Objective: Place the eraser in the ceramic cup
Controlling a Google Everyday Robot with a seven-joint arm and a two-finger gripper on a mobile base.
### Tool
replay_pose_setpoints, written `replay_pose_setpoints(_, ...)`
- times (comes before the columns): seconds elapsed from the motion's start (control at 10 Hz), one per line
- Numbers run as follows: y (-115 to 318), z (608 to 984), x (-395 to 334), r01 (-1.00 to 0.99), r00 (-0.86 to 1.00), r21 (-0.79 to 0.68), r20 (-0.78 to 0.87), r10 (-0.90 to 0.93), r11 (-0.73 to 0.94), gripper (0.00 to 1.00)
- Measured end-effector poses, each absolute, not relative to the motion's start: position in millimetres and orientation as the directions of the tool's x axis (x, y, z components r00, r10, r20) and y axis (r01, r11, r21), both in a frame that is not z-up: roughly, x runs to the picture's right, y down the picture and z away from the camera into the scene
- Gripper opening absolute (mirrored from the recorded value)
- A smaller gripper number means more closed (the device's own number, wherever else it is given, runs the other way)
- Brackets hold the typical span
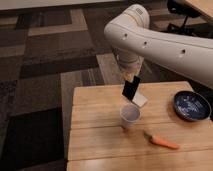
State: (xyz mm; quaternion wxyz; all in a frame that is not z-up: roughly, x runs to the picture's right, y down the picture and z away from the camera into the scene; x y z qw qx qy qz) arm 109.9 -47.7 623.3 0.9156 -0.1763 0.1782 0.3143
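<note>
The eraser (131,88), a thin flat black slab, hangs tilted in the air above the wooden table (95,135), with my gripper (131,76) shut on its top end. The ceramic cup (130,116), small and white with a round rim, stands upright on the table just below the eraser's lower end. A gap shows between the eraser and the cup's rim. My white arm reaches in from the upper right.
A white flat piece (140,100) lies on the table behind the cup. An orange carrot (161,141) lies in front and to the right of the cup. A dark blue bowl (192,106) sits near the table's right edge. Dark patterned carpet surrounds the table.
</note>
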Motion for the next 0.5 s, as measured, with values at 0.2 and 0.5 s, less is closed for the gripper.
replay_pose_setpoints(0.2, -47.7, 623.2, 110.2, -0.639, 0.739, -0.211, -0.437, 0.513, 0.740, 0.00)
replay_pose_setpoints(0.5, -45.4, 621.1, 110.2, -0.637, 0.740, -0.212, -0.438, 0.511, 0.741, 0.00)
